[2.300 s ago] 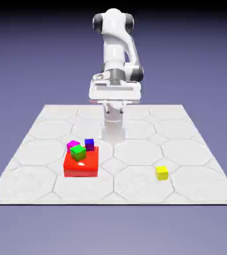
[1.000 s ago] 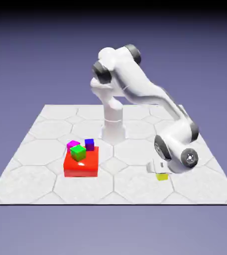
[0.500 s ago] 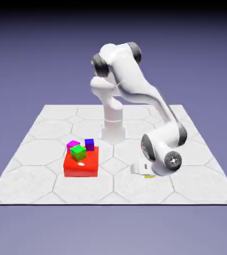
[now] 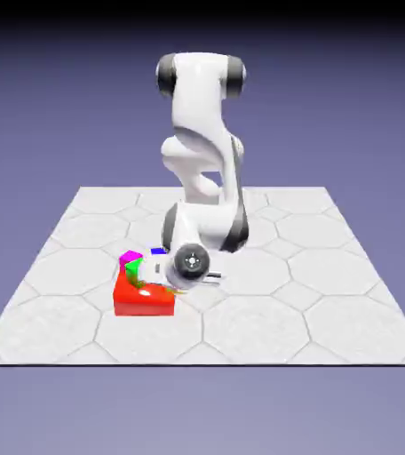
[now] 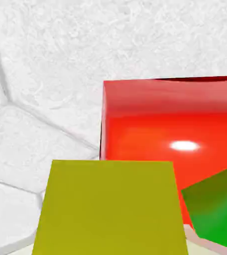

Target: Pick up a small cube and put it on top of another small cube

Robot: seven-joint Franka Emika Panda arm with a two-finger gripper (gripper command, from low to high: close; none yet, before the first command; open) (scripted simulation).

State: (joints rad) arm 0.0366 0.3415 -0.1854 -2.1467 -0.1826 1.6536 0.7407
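1. A glossy red block [image 4: 139, 307] lies left of centre in the exterior view's lower half and fills the hand view's right middle, a white highlight on its top.
2. A green cube [image 4: 132, 269], partly hidden, shows at the block's upper left in the exterior view and at the hand view's lower right.
3. A magenta cube [image 4: 131, 257] shows just above the green one in the exterior view.
4. A white table [image 4: 250, 331] with dark polygonal seams spans the exterior view's lower half.
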